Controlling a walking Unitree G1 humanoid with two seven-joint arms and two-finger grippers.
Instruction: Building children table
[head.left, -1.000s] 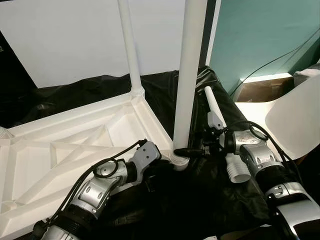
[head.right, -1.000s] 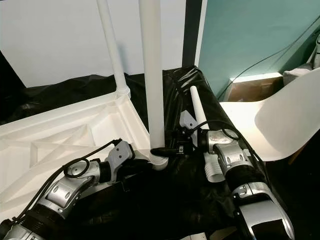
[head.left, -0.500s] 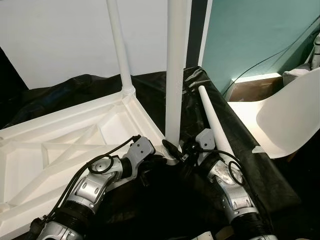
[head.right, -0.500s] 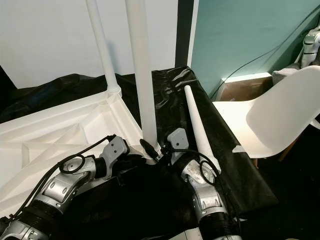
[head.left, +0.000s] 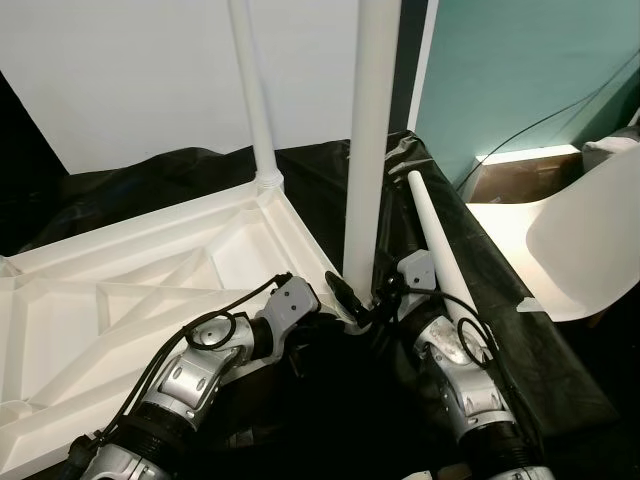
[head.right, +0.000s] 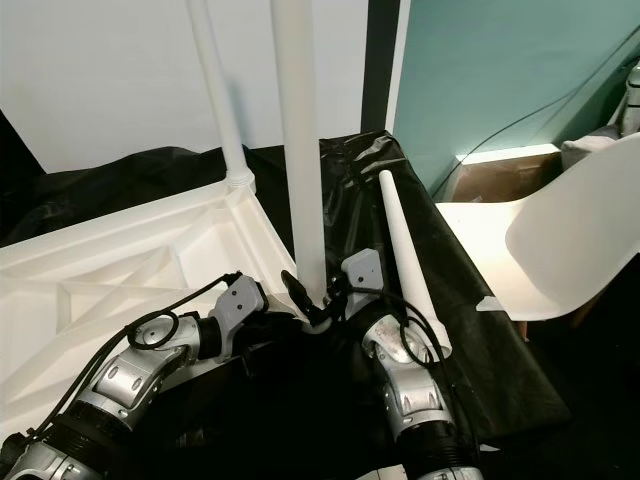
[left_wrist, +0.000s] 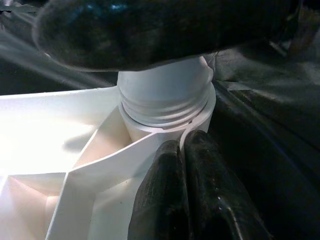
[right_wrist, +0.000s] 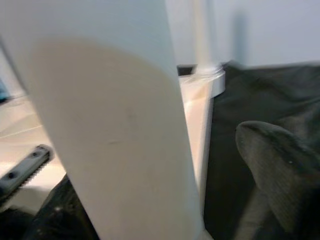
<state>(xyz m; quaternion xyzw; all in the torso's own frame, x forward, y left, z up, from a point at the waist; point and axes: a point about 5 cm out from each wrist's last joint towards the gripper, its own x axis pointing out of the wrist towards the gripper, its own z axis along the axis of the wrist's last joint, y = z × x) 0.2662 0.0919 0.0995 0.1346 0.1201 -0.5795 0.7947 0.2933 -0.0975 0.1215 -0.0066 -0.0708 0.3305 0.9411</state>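
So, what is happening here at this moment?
The robot is assembling a white children's table that lies upside down on a black sheet. Both hands work at the base of the near leg, which stands upright in its corner socket: the right hand around the leg, the left hand against the socket rim. A far leg already stands. A loose leg lies beside.

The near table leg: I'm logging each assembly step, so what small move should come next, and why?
Probably the right gripper should turn the near leg further into its corner socket. In the left wrist view the leg's thread rings sit above the socket rim, so it looks not fully seated. The left gripper steadies the upturned tabletop beside that socket.
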